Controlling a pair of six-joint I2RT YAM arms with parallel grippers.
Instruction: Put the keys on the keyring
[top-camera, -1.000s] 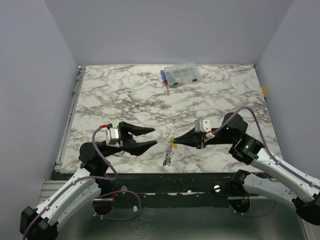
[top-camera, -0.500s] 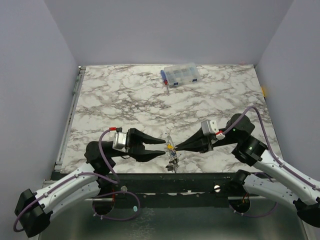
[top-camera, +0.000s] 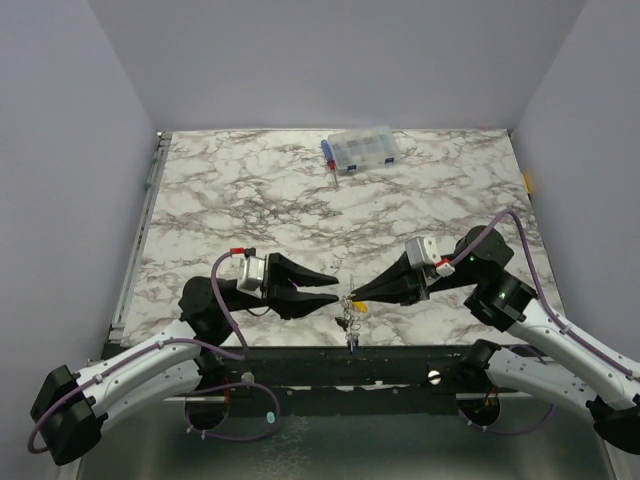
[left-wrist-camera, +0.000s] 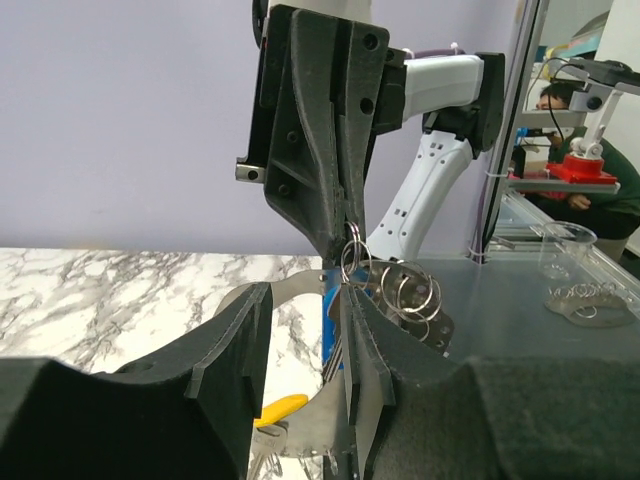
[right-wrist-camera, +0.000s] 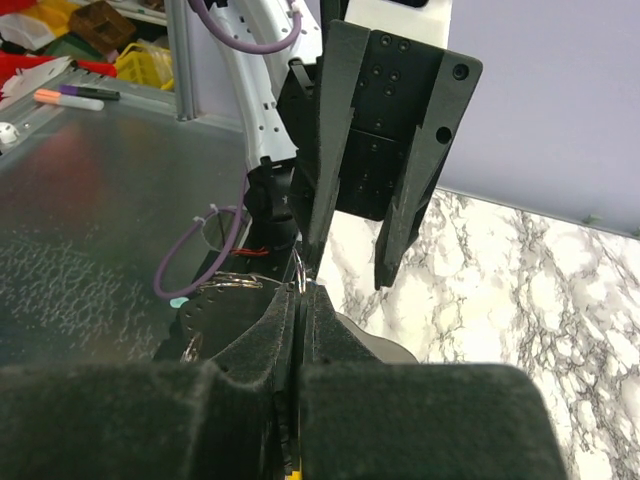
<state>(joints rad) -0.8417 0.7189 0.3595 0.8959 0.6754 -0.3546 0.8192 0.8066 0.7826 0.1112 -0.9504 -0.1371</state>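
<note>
My right gripper (top-camera: 352, 296) is shut on a thin silver ring of the keyring (right-wrist-camera: 298, 268), which pokes out of its tips (right-wrist-camera: 303, 288). The keys (top-camera: 350, 318) hang below it near the table's front edge. My left gripper (top-camera: 335, 289) faces it tip to tip, its jaws apart. In the left wrist view the pinched ring (left-wrist-camera: 352, 262) and more linked rings (left-wrist-camera: 408, 293) hang just past my left gripper (left-wrist-camera: 305, 295). A blue key (left-wrist-camera: 330, 325) lies against the right finger (left-wrist-camera: 365, 370). A yellow key (left-wrist-camera: 280, 408) hangs lower in the gap.
A clear compartment box (top-camera: 362, 148) with blue parts stands at the back of the marble table (top-camera: 230, 200). The table's front edge (top-camera: 330, 350) runs just below both grippers. Loose rings (left-wrist-camera: 585, 295) lie on the metal bench beyond.
My left gripper has moved right until it meets the right gripper's tips, and its jaws have narrowed. The right gripper has risen a little with the ring and keys.
</note>
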